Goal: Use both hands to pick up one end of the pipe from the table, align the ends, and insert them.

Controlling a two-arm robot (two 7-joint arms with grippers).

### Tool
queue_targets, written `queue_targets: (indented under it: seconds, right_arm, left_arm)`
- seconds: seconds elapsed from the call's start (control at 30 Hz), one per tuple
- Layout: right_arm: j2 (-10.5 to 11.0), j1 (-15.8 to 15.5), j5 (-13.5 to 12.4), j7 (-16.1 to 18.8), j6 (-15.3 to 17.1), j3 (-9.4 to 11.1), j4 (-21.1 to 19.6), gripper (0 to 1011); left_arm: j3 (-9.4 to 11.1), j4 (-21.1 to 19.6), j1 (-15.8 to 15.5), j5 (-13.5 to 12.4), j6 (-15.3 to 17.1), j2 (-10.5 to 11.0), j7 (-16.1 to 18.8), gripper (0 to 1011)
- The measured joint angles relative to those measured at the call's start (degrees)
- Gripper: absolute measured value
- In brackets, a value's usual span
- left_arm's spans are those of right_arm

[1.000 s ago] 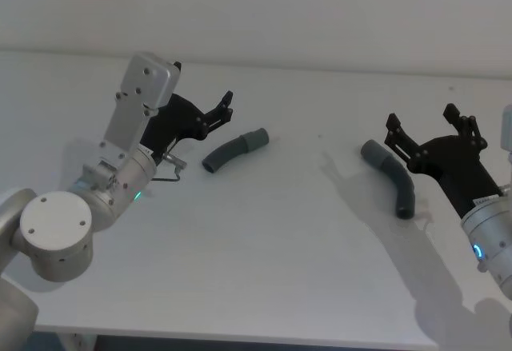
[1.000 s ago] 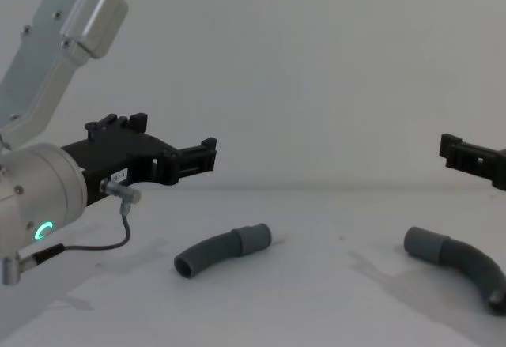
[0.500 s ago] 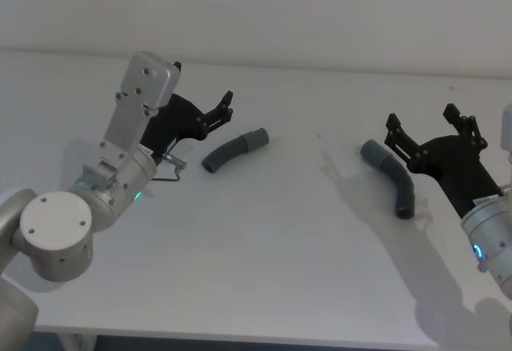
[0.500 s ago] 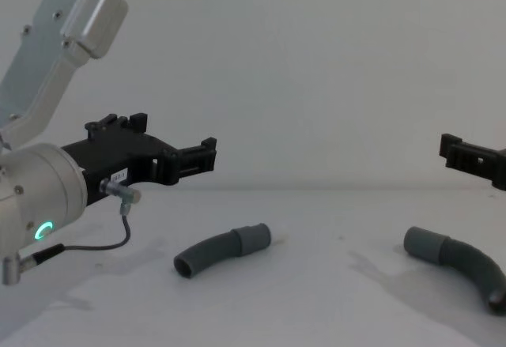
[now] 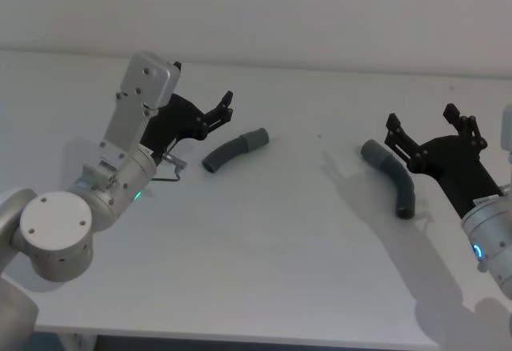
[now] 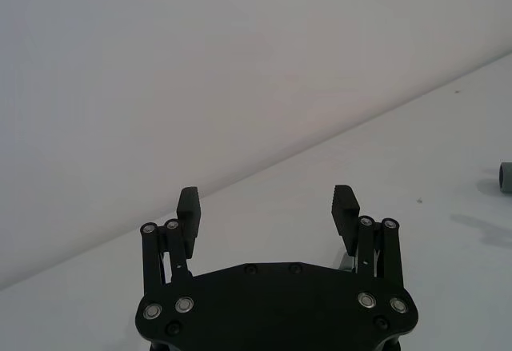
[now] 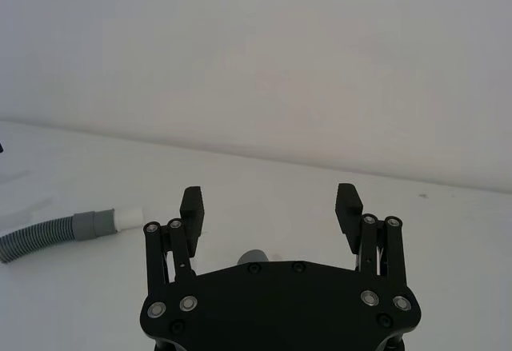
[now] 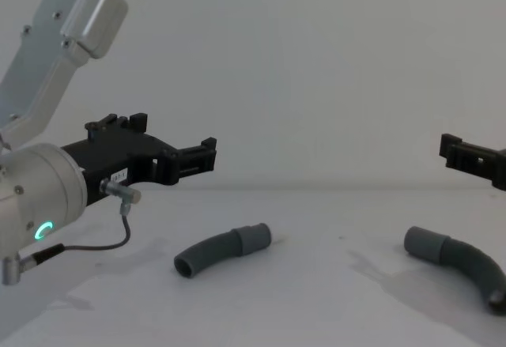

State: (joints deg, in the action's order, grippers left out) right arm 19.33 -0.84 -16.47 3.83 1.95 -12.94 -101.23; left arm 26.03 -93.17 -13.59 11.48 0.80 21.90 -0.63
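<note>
Grey ribbed pipe lay in two curved pieces on the pale bench (image 5: pixel 272 255), well apart, both flat on the surface. Left piece (image 5: pixel 230 151) sat on the robot's left side, with its smooth left cuff (image 5: pixel 258 137) at the end toward the middle and the plain open end nearer the left arm. Right piece (image 5: pixel 394 183) sat on the robot's right, right cuff (image 5: pixel 371 151) at its far end, also turned toward the middle, ribbed end curling back toward the robot. Bare bench between the two cuffs.

Left pincer (image 6: pixel 266 207) hung above the bench near the left piece's open end, fingers spread wide, nothing between them. The silver wrist behind it showed a green ring light (image 8: pixel 41 230) and a thin cable (image 8: pixel 95 244) looping down.

Right pincer (image 5: pixel 422 121) was likewise released and empty, held over the bench just beside the right piece. From its wrist camera the right cuff sat low between the fingers. From the chest camera both pincers were clearly higher than the pieces, no contact.
</note>
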Motion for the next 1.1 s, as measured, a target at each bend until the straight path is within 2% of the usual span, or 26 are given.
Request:
queue_targets:
  seconds: [0.7, 0.83, 1.1]
  right_arm:
    - [0.00, 0.00, 0.00, 0.00, 0.00, 0.00, 0.00, 1000]
    - [0.00, 0.00, 0.00, 0.00, 0.00, 0.00, 0.00, 1000]
    - [0.00, 0.00, 0.00, 0.00, 0.00, 0.00, 0.00, 1000]
  left_arm:
    - [-0.04, -0.17, 0.04, -0.11, 0.18, 0.12, -0.05, 1001]
    - [-0.15, -0.81, 0.19, -0.45, 1.17, 0.67, -0.17, 1001]
    - [-0.87, -3.83, 1.08, -1.39, 5.35, 3.23, -0.80, 1001]
